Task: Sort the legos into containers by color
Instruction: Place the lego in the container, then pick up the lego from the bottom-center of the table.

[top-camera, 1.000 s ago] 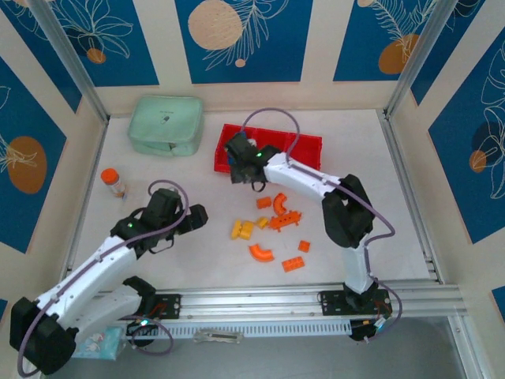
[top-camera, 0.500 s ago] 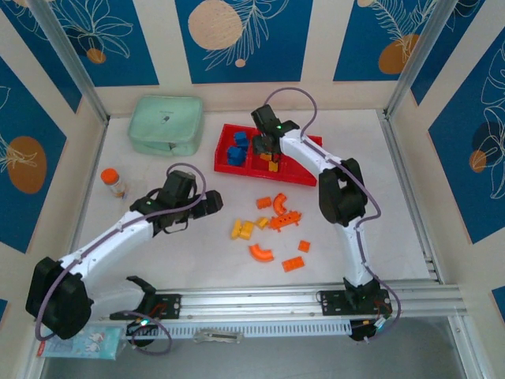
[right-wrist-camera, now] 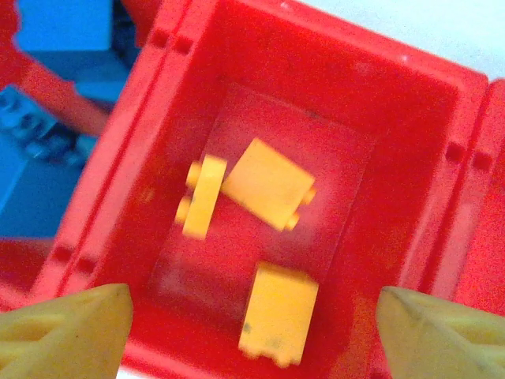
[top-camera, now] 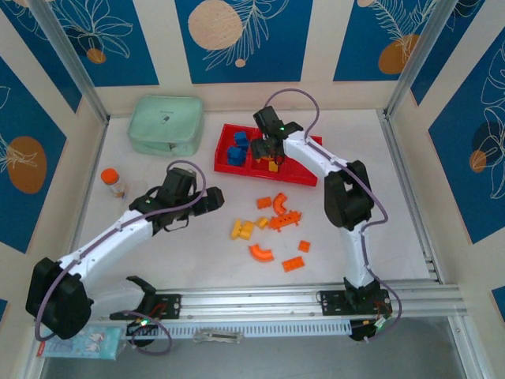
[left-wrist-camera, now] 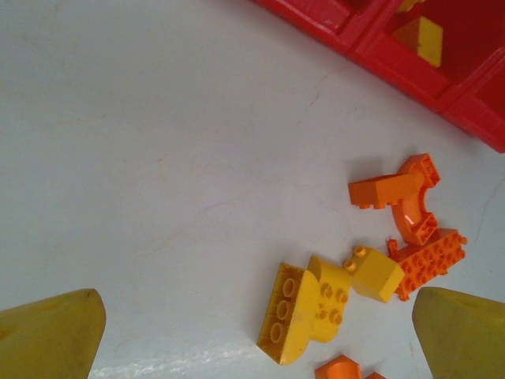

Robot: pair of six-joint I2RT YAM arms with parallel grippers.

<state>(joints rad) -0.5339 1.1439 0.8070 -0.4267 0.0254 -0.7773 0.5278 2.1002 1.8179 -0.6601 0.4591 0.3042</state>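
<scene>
Right tool (top-camera: 271, 151) hangs spread over the red tray's (top-camera: 222, 151) middle compartment. The right arm (top-camera: 316, 170) crosses the tray's right compartment and blocks that side. Three yellow bricks (right-wrist-camera: 268, 189) take up the middle floor. Near side of tray: loose legos (top-camera: 272, 225) clutter the tabletop (top-camera: 379, 197), with a bare strip between them and the tray. Left of tray: mint case (top-camera: 166, 124), close. Right of tray: open tabletop.
</scene>
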